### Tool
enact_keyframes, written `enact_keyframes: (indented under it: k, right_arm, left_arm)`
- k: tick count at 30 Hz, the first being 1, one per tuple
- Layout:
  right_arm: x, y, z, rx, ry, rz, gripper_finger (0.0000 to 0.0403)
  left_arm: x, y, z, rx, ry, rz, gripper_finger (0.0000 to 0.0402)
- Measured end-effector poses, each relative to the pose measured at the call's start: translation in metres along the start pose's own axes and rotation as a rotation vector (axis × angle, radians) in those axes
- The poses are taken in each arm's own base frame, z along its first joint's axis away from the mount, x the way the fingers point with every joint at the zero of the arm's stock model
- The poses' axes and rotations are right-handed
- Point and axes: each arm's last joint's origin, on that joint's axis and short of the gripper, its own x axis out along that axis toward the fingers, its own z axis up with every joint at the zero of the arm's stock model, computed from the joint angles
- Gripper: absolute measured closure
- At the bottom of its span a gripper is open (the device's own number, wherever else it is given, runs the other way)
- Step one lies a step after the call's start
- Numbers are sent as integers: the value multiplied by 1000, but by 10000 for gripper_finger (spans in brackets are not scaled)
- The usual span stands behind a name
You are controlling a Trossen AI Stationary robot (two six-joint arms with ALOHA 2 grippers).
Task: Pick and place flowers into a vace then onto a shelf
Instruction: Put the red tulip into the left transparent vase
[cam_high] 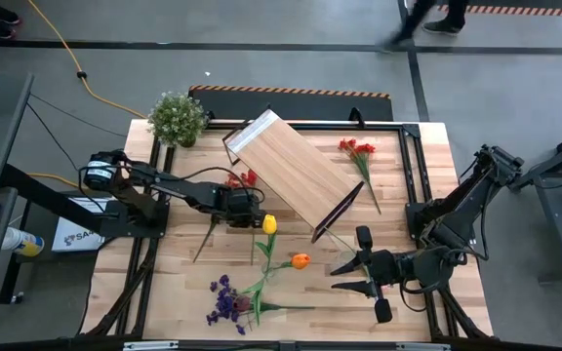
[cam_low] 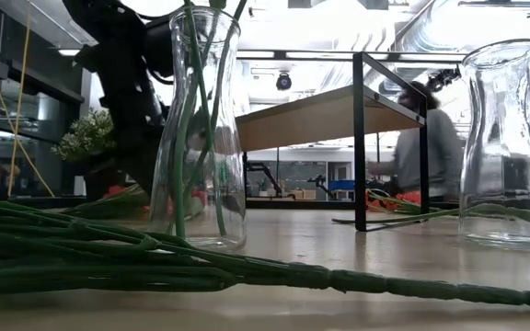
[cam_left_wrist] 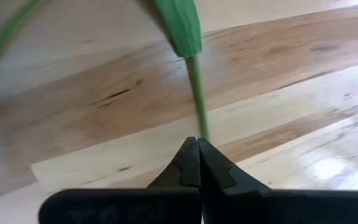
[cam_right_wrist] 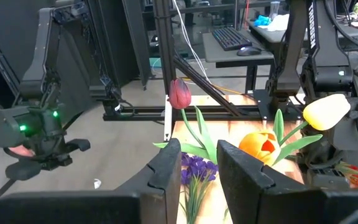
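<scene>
The left end effector sits near the middle of the counter, just beside the lower end of the shelf, its fingers clamped tight on a thin green flower stem that runs out ahead of the fingertips over the wood. A red flower lies just beside this arm, toward the back. The right end effector is held raised near the front right corner of the counter, its fingers slightly parted with nothing between them. In front of it the yellow tulip and orange tulip stand in a glass vase, and the maroon tulip and purple spray lie spread over the front middle. The shelf stands askew across the counter's centre. A red spray lies beyond it toward the back right. A potted plant stands at the back left corner. The low view shows two glass vases upright, one holding green stems.
</scene>
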Motion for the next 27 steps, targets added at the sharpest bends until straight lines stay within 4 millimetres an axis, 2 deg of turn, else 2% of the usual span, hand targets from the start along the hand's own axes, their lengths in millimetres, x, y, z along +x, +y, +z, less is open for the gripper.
enact_keyframes:
  k: [3, 9, 18, 27]
  right_arm:
    - [0, 0, 0, 0, 0, 0, 308]
    - [0, 0, 0, 0, 0, 0, 308]
    - [0, -1, 0, -11, -7, -28, 308]
    - [1, -2, 1, -17, -10, -41, 308]
  left_arm:
    - [0, 0, 0, 0, -1, -2, 376]
    - [-1, -1, 2, -8, -41, -7, 318]
    - [-1, -3, 2, 0, -49, -19, 258]
    - [-1, -5, 3, 1, -59, -39, 181]
